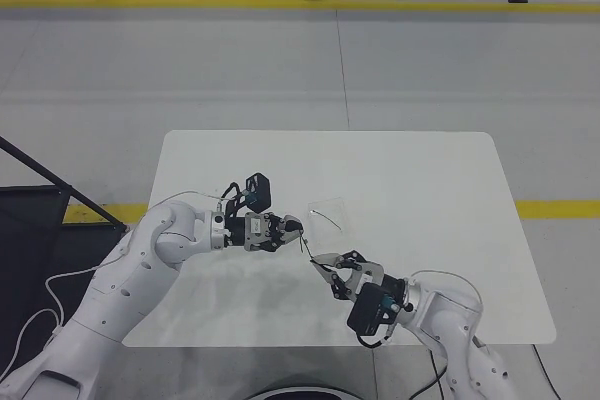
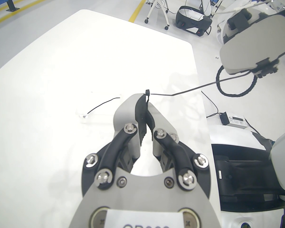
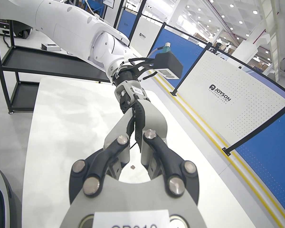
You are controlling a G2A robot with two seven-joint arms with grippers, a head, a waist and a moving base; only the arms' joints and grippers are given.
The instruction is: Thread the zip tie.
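Left jaws: closed tight on the head end of the zip tie (image 2: 147,92), held above the middle of the bench (image 1: 430,180).
Right jaws: closed on the strap's other end, just beside the left jaws and pointing at them.
Zip tie: black and thin, off the bench, spanning the short gap between both jaws.
Second tie (image 2: 102,105): black, lying flat on the bench just beyond the jaws.
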